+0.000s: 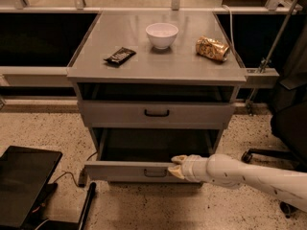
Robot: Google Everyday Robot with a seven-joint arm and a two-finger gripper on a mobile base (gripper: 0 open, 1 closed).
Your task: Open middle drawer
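The middle drawer (129, 170) is a wide grey metal drawer with a small black loop handle (155, 173). It stands pulled out from the cabinet, with a dark hollow behind its front panel. My gripper (176, 166), on a white arm coming in from the right, sits at the drawer's front panel just right of the handle. The top drawer (115, 114), with the same black handle (157, 113), is closed above it. The lowest drawer is hidden under the pulled-out one.
On the cabinet top (192, 63) lie a dark snack wrapper (120, 55), a white bowl (161, 34) and a crumpled golden can (212, 48). A black case (24, 181) lies on the floor at left. A dark office chair (288, 123) stands at right.
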